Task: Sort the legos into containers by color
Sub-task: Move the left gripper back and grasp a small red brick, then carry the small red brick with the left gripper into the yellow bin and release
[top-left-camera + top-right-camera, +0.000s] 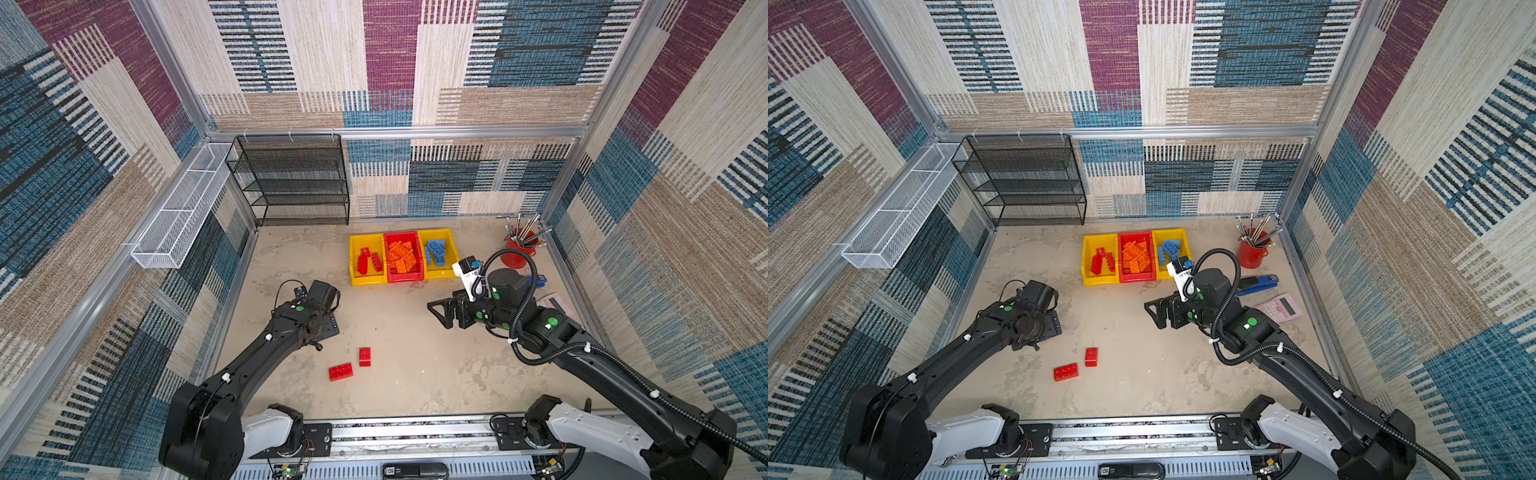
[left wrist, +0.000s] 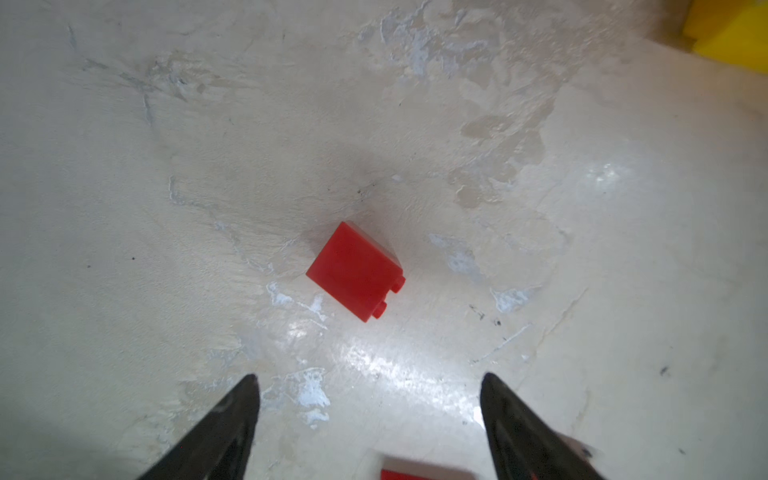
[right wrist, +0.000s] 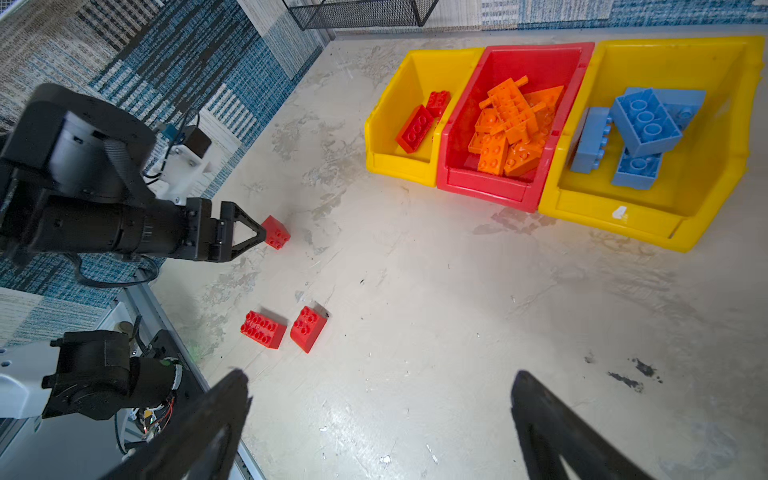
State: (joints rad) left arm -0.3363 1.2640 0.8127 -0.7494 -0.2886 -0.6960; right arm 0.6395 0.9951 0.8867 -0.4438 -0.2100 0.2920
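Legos (image 3: 507, 124) are mostly sorted into containers (image 3: 486, 187); three red bricks (image 3: 263, 329) remain loose, left gripper (image 2: 369, 376) and right gripper (image 3: 380, 374) spread wide, empty.

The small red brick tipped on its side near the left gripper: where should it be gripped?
Probably from above, the left gripper closing on two smooth opposite walls. The small red brick lies tipped, studs pointing sideways, so the studded face would grip poorly.

Top views both look steeply down over the whole table (image 1: 415, 374) — left wrist cam's close above a red brick (image 2: 355, 272), right wrist wider, facing the bins (image 3: 486, 187)
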